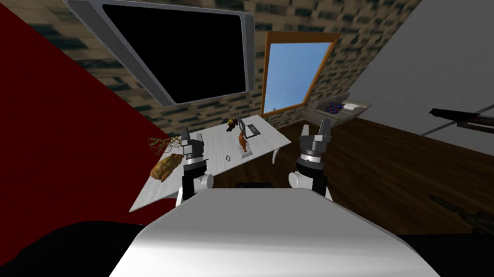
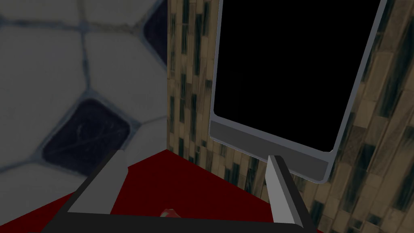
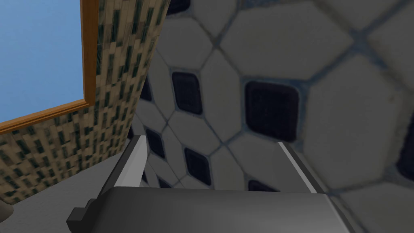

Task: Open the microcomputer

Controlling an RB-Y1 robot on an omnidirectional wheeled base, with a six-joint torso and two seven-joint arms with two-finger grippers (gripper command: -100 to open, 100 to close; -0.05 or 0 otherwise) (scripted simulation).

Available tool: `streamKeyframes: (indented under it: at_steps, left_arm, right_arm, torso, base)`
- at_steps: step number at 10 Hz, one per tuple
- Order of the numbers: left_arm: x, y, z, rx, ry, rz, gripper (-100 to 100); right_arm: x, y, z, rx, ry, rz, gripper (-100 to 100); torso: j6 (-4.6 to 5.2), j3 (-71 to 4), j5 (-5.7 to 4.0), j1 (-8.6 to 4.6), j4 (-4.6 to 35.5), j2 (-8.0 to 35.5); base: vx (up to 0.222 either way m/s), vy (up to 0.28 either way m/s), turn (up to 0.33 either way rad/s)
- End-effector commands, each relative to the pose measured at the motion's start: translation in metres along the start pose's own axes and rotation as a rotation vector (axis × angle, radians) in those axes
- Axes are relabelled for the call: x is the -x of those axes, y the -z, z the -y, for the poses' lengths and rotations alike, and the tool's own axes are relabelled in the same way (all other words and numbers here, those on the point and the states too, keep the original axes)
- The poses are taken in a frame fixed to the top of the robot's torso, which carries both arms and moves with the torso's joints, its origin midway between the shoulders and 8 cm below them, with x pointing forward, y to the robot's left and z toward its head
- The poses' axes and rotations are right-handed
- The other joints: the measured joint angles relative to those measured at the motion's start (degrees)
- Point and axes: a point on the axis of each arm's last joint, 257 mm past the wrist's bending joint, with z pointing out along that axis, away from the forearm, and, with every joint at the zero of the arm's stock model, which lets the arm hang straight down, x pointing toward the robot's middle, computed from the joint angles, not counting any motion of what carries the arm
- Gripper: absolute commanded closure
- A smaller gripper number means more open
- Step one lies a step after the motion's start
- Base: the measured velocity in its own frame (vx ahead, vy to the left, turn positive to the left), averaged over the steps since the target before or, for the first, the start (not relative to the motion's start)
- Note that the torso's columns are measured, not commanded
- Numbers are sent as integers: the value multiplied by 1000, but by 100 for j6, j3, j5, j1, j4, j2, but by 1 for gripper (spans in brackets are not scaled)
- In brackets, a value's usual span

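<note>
- Left gripper (image 1: 192, 136): raised over the near part of the white table (image 1: 217, 171). Blades stand wide apart with nothing between them.
- Right gripper (image 1: 316, 129): raised just off the table's right edge, over the wood floor. It is spread just as wide and holds nothing.
- Microcomputer (image 1: 248, 128): a small grey laptop close to the table's far edge, toward the far right corner and well apart from both grippers.
- Its look: a thin light grey base with a panel that seems to stand up from the back edge (too small to say how far the lid is raised, or whether a screen shows).
- Neighbours: an orange object (image 1: 242, 140) on a white sheet lies just on the near side of the laptop. A dark reddish object (image 1: 230, 125) sits beside it toward the far edge.
- Step in hand, as I judge it: the approach, with no contact yet.
- To do it well: close in on the far right corner first and use the left arm, which is about as near as the right.
- Come in over the orange object, not through it.
- Set one blade under the lid's free edge, then sweep it in an arc about the hinge so the light base does not slide.
</note>
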Motion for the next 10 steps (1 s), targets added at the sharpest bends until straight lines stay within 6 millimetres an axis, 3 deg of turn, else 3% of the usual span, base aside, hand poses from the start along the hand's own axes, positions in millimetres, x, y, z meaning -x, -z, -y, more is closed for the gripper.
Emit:
streamKeyframes:
  at_steps: [1,9,10]
  left_arm:
    - [0,0,0,0,0,0,0]
    - [0,0,0,0,0,0,0]
    - [-3,-2,-1,3,-31,-40,-100]
  right_arm:
    - [0,0,0,0,0,0,0]
    - [0,0,0,0,0,0,0]
    - [0,0,0,0,0,0,0]
  torso:
    - [0,-467,0,0,235,232]
    - [0,-7073,0,0,3537,3539]
    - [0,-7919,0,0,3960,3962]
  base:
    - [0,0,0]
    - [0,0,0]
    - [9,-8,-41]
